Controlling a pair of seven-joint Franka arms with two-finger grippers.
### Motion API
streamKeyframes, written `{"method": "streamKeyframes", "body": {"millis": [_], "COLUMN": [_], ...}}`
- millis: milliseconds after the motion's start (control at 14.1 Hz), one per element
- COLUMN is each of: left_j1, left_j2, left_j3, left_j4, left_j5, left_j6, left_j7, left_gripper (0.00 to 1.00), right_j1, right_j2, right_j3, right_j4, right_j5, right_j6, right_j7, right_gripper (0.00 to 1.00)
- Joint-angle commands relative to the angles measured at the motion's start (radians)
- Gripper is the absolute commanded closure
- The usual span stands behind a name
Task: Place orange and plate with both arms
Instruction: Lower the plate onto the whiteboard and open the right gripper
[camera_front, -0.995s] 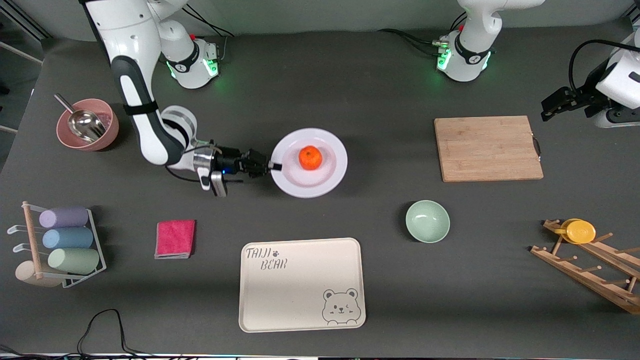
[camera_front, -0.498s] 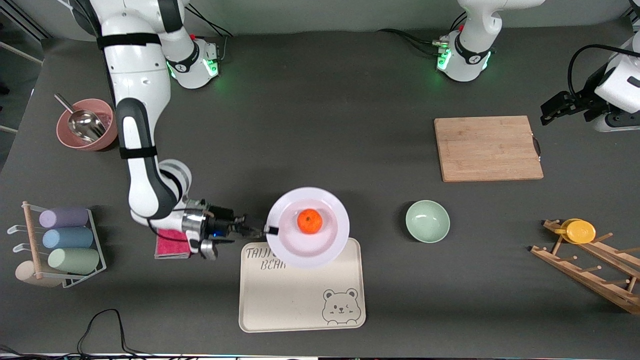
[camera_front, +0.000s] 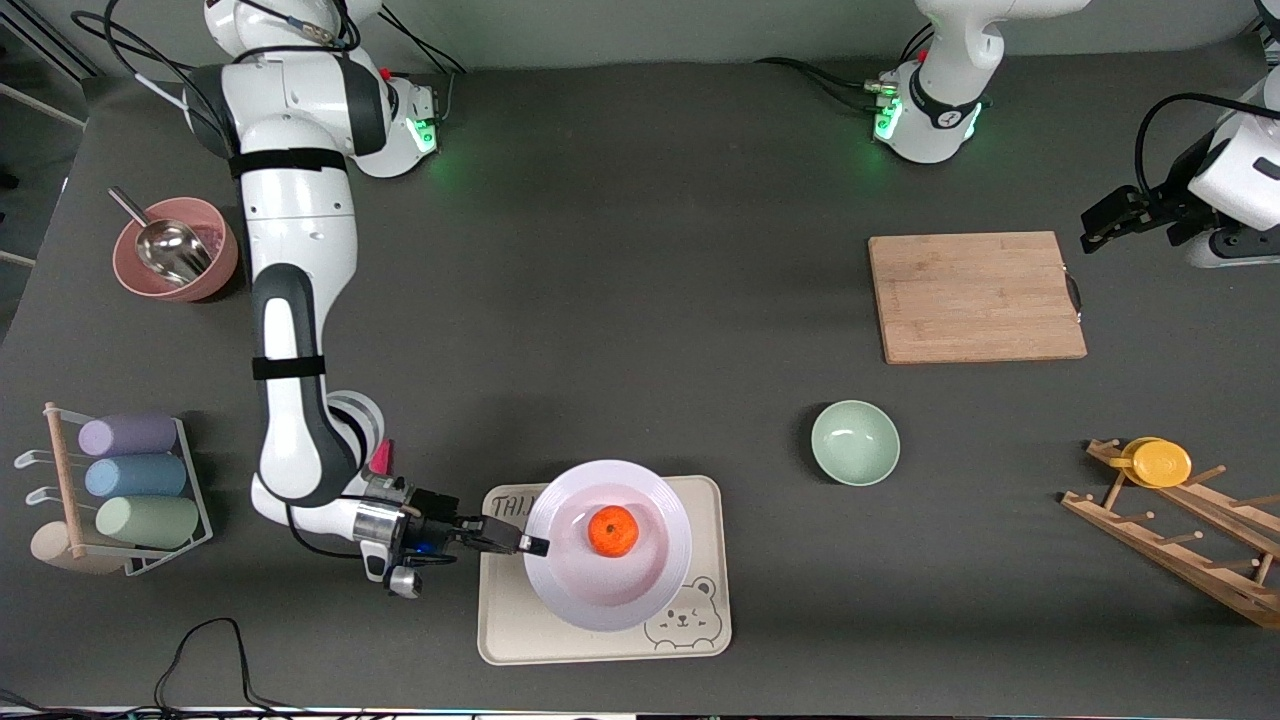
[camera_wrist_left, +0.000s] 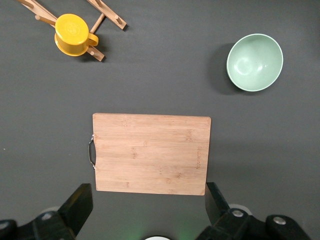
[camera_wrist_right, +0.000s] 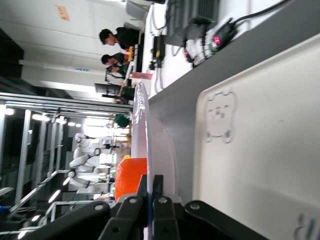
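The white plate (camera_front: 640, 585) is held a little above the cream bear tray (camera_front: 520, 640), with the orange (camera_front: 612, 530) resting in its middle. My right gripper (camera_front: 532, 545) is shut on the plate's rim at the edge toward the right arm's end of the table. In the right wrist view the plate (camera_wrist_right: 161, 145) shows edge-on between the fingers (camera_wrist_right: 161, 186), the orange (camera_wrist_right: 131, 176) lies against its top face, and the tray (camera_wrist_right: 260, 165) lies below. My left gripper (camera_front: 1092, 222) is open and empty, up in the air past the cutting board's end, where the arm waits.
A wooden cutting board (camera_front: 975, 297) and a pale green bowl (camera_front: 855, 442) lie toward the left arm's end. A wooden rack with a yellow cup (camera_front: 1158, 462) stands near the table edge there. A pink bowl with a scoop (camera_front: 175, 250), a rack of rolls (camera_front: 125, 490) and a pink cloth (camera_front: 382, 458) lie toward the right arm's end.
My right gripper has carried the plate with the orange from mid-table toward the front camera, to over the bear tray. The left arm has barely moved.
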Motion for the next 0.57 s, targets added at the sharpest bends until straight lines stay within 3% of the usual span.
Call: {"method": "streamKeyframes", "body": {"millis": [0,498], "left_j1": [-0.003,-0.001], "left_j2": [-0.003,-0.003], "left_j3": [0.005,0.006], "left_j4": [-0.005,-0.005], "left_j5": [0.010,0.010], "left_j6": [0.013,0.014], "left_j7": [0.029,0.035], "left_gripper": [0.00,0.00], "right_j1": [-0.008,-0.010], "right_j2": [0.069,0.133], "right_j3": [0.029,0.045], "right_j4": [0.076,0.060], "right_j5": [0.002,0.025], "right_j6": [0.040,0.048], "right_j7": [0.035,-0.077], "right_gripper": [1.00,1.00]}}
